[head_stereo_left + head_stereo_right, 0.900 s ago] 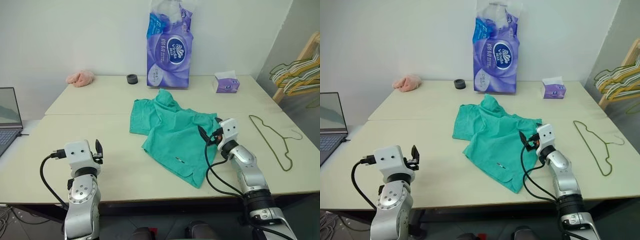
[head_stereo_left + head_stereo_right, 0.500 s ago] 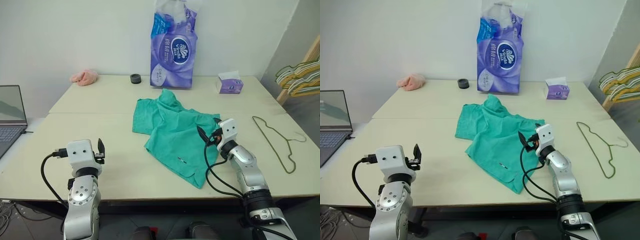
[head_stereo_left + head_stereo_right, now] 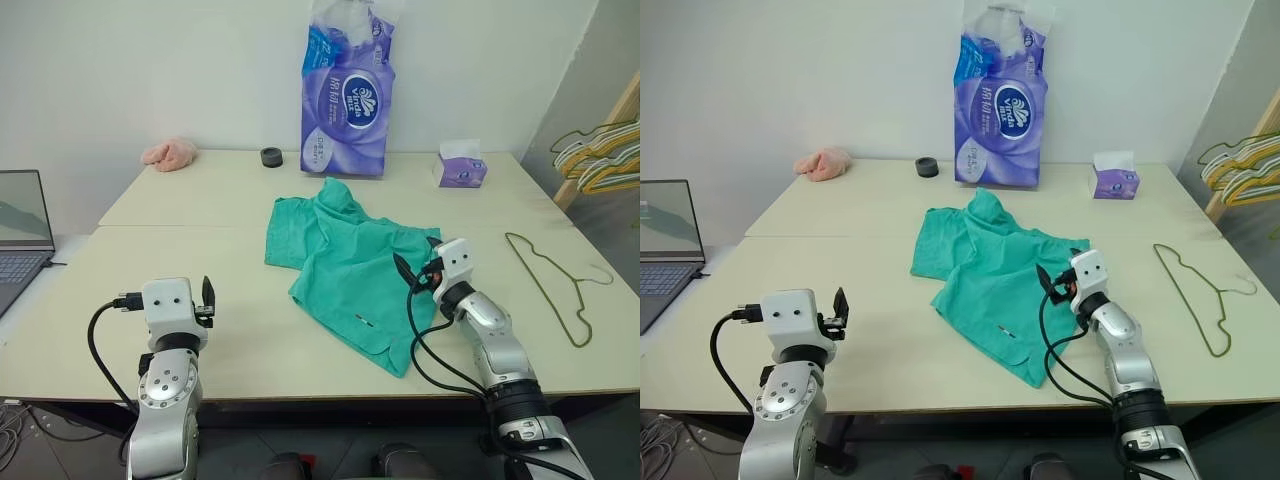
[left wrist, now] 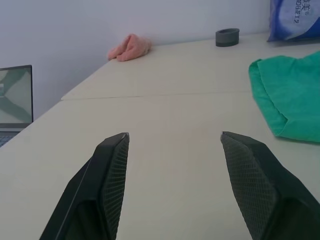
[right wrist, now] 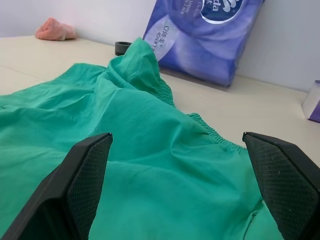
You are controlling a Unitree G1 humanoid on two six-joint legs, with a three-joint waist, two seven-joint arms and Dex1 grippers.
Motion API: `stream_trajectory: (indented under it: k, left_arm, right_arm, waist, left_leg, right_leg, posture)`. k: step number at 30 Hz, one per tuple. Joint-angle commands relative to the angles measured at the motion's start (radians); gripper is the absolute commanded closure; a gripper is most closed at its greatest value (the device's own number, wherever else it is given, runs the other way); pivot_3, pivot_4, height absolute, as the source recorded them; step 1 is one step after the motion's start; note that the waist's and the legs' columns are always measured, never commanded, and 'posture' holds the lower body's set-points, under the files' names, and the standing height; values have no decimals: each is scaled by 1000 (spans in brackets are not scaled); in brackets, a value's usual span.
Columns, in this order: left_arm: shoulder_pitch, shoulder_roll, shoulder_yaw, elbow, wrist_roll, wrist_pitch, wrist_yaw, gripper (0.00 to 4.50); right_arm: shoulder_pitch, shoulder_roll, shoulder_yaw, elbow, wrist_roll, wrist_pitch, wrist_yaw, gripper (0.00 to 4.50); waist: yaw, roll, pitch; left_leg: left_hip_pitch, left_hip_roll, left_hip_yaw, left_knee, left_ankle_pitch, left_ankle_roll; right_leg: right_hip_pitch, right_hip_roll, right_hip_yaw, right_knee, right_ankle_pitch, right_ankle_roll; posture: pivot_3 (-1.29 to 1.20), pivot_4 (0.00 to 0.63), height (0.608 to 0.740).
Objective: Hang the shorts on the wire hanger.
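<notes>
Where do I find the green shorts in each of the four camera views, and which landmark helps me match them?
Left eye view: shorts at table centre.
Right eye view: same place.
Left wrist view: a corner of them beyond one finger.
Right wrist view: spread between both fingers.
Shared landmark: purple tissue pack behind them.

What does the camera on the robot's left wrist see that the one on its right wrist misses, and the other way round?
The left wrist view alone takes in the laptop at the table's edge and a wide bare stretch of table ahead of its open fingers. The right wrist view alone takes in a corner of the purple tissue box, and looks close over the shorts between its wide-open fingers. Both share the shorts, the pink cloth, the dark ring and the purple tissue pack.
</notes>
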Motion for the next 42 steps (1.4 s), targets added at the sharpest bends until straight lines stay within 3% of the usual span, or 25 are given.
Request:
stream_trajectory:
  k: [1, 33, 37, 39, 42]
  left_arm:
    - [-14, 9, -11, -34, 13, -11, -4, 1420]
    - [-29, 5, -58, -16, 6, -10, -33, 1420]
    - [-48, 41, -143, -27, -21, -41, -140, 1420]
    - [-58, 56, -194, -42, -123, -40, -272, 1420]
    - [-107, 121, -300, -15, -173, 29, -432, 839]
  right_arm:
    - [0, -6, -6, -39, -12, -10, -18, 42]
    - [13, -20, -4, -60, -23, 45, -6, 42]
    - [43, -61, -3, -118, 35, 44, 109, 42]
    - [66, -107, -1, -170, 74, 69, 194, 42]
    - [113, -214, 14, -277, 142, 138, 351, 0]
  waist:
    - [0, 0, 0]
    - [-3, 0, 0]
    - [-5, 1, 0]
    - [-6, 2, 1]
    - [-18, 4, 2]
  left_leg:
    - [0, 0, 0, 0, 0, 0]
    - [0, 0, 0, 0, 0, 0]
    - [0, 0, 1, 0, 0, 0]
    - [0, 0, 1, 0, 0, 0]
    - [-1, 0, 2, 0, 0, 0]
  right_leg:
    - [0, 0, 0, 0, 0, 0]
    - [0, 0, 0, 0, 0, 0]
    - [0, 0, 0, -1, 0, 0]
    - [0, 0, 0, -1, 0, 0]
    - [0, 0, 0, -3, -1, 0]
  posture:
    - [-29, 0, 740]
    - [-59, 0, 740]
    - [-101, 1, 740]
    - [-140, 6, 740]
    - [-176, 10, 740]
